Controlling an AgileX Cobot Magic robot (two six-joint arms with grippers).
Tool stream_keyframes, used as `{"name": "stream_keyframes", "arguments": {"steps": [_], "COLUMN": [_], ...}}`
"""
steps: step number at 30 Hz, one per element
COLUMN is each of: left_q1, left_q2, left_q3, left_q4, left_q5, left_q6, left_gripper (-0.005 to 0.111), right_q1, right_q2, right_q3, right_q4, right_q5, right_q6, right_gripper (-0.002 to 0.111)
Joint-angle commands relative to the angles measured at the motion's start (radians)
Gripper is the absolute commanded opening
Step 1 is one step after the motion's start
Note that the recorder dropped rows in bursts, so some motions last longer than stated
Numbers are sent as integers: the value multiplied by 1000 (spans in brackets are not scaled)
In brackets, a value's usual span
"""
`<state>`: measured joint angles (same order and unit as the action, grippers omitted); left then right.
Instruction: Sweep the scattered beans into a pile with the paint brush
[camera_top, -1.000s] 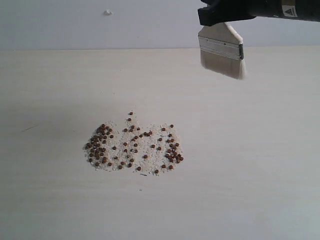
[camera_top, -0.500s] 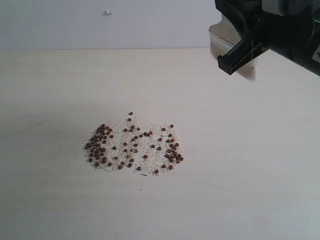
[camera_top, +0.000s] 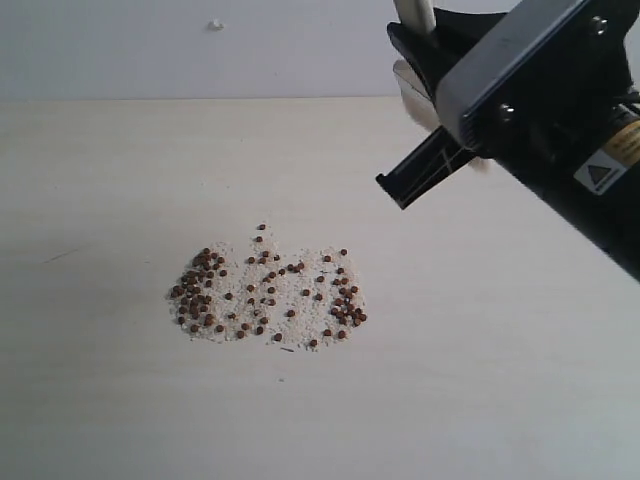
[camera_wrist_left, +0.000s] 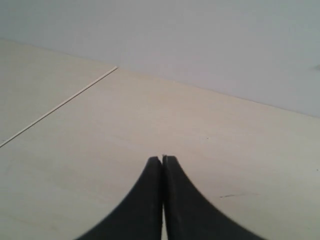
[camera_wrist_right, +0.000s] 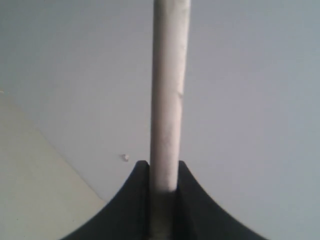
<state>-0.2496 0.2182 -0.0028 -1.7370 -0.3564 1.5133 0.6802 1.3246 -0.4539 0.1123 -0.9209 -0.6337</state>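
Swung closer, the right claw (camera_wrist_right: 163, 172) now hides most of the paint brush (camera_wrist_right: 170, 85) it clamps by the handle, likely angling bristles for a stroke. Beans (camera_top: 268, 292) lie spread well below and left of it; the left claw (camera_wrist_left: 163, 162) sits pressed together.
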Motion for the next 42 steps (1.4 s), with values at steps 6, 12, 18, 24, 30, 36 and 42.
{"name": "stream_keyframes", "arguments": {"steps": [6, 12, 18, 24, 30, 36, 42], "left_q1": [-4, -4, -4, -4, -4, -4, -4], "left_q2": [-6, -6, -6, -6, -6, -6, -6], "left_q3": [3, 3, 3, 3, 3, 3, 3], "left_q4": [1, 1, 1, 1, 1, 1, 1], "left_q5": [-9, -9, -9, -9, -9, -9, -9], "left_q6": [1, 1, 1, 1, 1, 1, 1], "left_gripper": [0, 0, 0, 0, 0, 0, 0], "right_q1": [269, 326, 326, 332, 332, 332, 332], "right_q2": [179, 385, 574, 749, 894, 980, 985], "right_q3": [-71, -273, -452, -610, -752, -856, -879], "right_q4": [503, 564, 562, 563, 570, 590, 703], "right_q5": [-235, -235, -235, -228, -157, -65, 33], "right_q6": [-169, 149, 732, 923, 958, 956, 881], "right_gripper": [0, 0, 0, 0, 0, 0, 0]}}
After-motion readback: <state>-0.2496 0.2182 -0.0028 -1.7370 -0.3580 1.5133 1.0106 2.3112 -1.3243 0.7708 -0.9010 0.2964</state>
